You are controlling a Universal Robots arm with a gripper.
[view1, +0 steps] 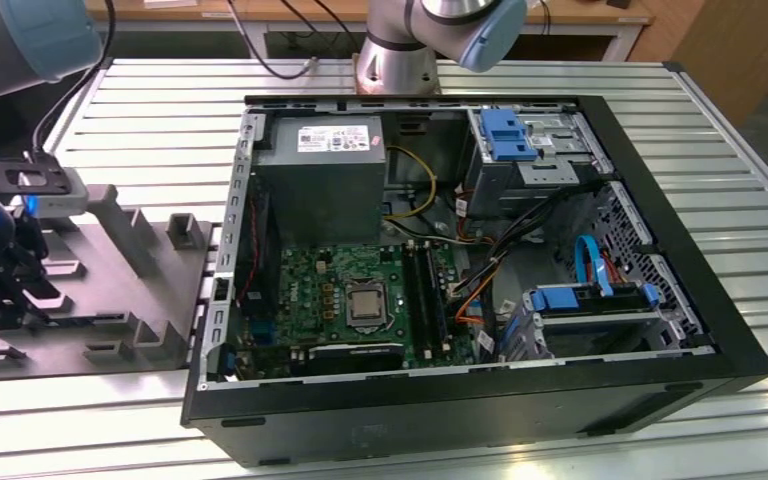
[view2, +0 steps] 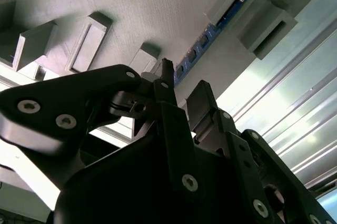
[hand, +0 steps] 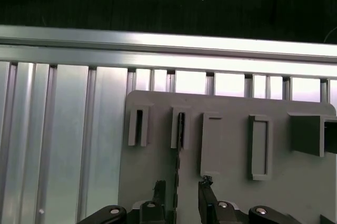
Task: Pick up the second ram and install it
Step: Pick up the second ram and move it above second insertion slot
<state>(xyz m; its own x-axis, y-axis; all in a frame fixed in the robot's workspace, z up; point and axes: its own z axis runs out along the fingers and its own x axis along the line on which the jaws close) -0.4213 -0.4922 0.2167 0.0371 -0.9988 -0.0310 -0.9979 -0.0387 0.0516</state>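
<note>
Slatted table [view1: 704,110]: computer case [view1: 491,412], grey fixture [view1: 107,300]

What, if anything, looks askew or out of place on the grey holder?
Nothing stands out. The ram stick sits straight, on edge, in the slots of the holder, with the tool open and lined up over it.
</note>
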